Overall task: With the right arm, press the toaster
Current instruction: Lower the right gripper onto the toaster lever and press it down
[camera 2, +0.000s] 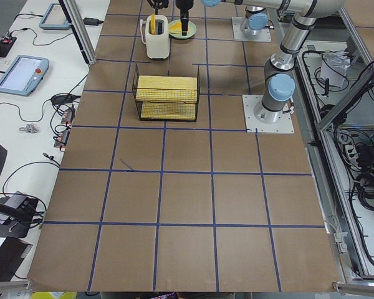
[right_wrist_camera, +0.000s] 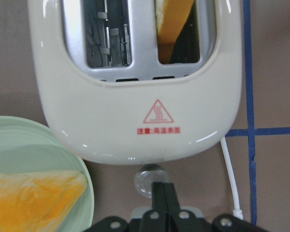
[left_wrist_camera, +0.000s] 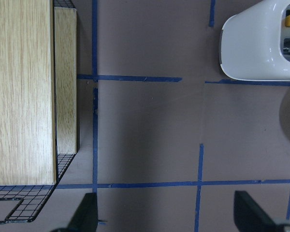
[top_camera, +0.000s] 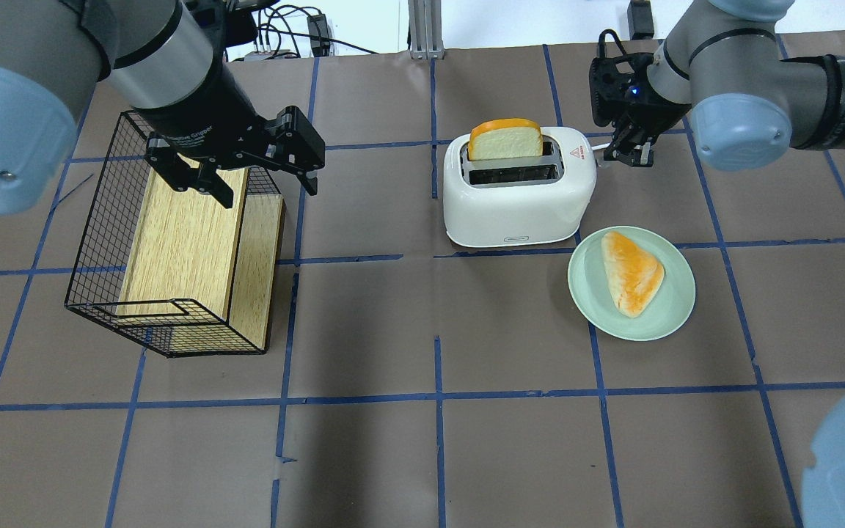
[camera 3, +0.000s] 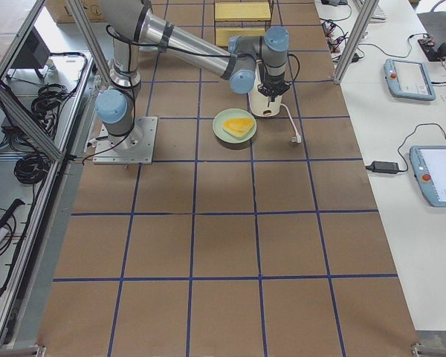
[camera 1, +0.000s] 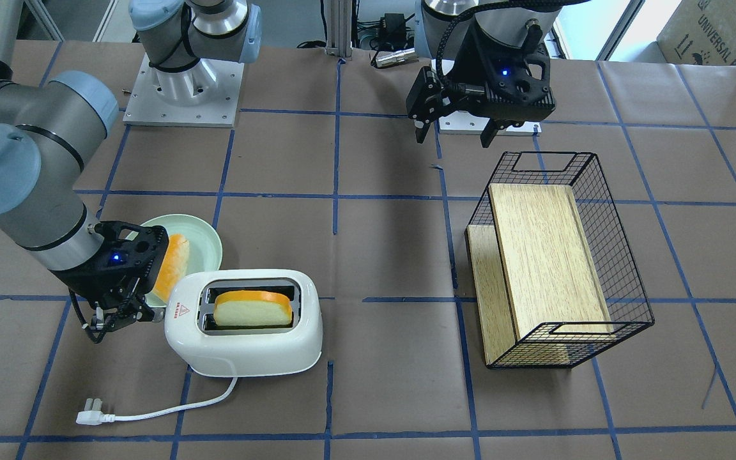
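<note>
The white toaster [camera 1: 246, 351] stands on the table with a bread slice [camera 1: 253, 308] sticking up from one slot; its other slot is empty. It also shows in the overhead view [top_camera: 518, 209] and fills the right wrist view [right_wrist_camera: 135, 121], red warning triangle facing the camera. My right gripper [camera 1: 105, 324] is shut, its thin fingers [right_wrist_camera: 163, 195] pressed together right at the toaster's small lever knob [right_wrist_camera: 149, 180] on the end face. It holds nothing. My left gripper [top_camera: 261, 183] hangs open and empty above the wire basket, far from the toaster.
A pale green plate [top_camera: 657, 323] with a triangular bread piece [top_camera: 631, 273] lies beside the toaster, near my right arm. The white cord and plug [camera 1: 90, 418] trail over the table. A black wire basket [camera 1: 623, 281] with wooden boards lies tipped under my left arm.
</note>
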`<action>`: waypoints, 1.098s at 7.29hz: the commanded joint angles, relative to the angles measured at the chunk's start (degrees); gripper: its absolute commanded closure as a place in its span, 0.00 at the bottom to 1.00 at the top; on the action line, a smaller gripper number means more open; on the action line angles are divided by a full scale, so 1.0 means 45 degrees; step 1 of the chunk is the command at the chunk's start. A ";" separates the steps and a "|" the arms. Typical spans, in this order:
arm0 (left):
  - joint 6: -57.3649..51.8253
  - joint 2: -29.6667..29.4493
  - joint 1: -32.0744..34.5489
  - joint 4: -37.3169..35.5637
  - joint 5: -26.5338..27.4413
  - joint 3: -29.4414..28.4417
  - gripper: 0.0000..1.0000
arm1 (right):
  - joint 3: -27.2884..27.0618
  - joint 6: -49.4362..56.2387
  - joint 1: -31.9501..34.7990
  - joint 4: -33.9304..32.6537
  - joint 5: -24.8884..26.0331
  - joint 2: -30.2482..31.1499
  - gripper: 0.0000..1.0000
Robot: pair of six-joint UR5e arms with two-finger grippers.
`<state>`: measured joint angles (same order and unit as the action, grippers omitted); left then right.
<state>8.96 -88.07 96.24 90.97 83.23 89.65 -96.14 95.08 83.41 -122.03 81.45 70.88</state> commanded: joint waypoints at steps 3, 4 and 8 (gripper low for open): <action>0.0000 0.0000 0.0000 0.0000 0.0000 0.0000 0.00 | -0.0002 0.0101 -0.0019 -0.0108 -0.0014 -0.0711 0.97; 0.0000 0.0019 0.0000 0.0000 0.0000 0.0000 0.00 | -0.0002 0.0082 -0.0019 -0.0321 -0.0014 -0.0848 0.97; 0.0000 0.0000 0.0000 0.0000 0.0000 0.0000 0.00 | -0.0002 0.0062 -0.0019 -0.0440 -0.0034 -0.1064 0.97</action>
<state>8.96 -88.06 96.24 90.97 83.23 89.65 -96.15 95.43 83.32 -123.96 81.30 66.27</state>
